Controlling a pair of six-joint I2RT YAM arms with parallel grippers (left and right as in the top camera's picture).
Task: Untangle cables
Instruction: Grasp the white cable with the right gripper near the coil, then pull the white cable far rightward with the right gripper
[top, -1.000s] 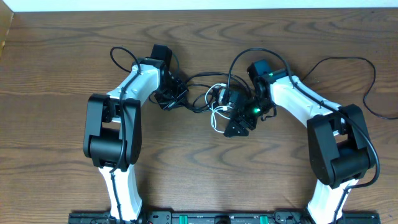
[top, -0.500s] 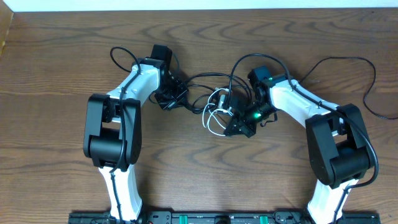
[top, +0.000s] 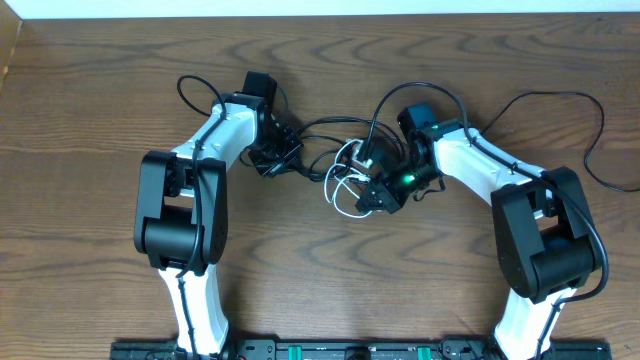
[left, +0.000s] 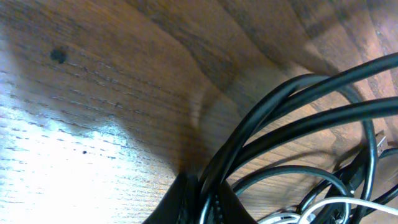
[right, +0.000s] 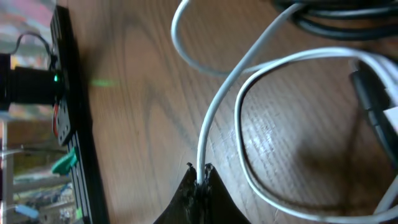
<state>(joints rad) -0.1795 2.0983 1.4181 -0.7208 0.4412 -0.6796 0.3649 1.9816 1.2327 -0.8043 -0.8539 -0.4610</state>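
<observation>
At the middle of the wooden table, we see the tangled cables. Left of the tangle, our left gripper is clamped on black cords. Right of it, our right gripper pinches the white cord.

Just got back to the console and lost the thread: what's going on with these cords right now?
Both arms are at a tangle of cords in the middle of the table. The left pincer is shut on a few black cords. The right pincer is shut on the white cord, whose loops lie on the wood. The cords are not yet separated between the two arms.
</observation>
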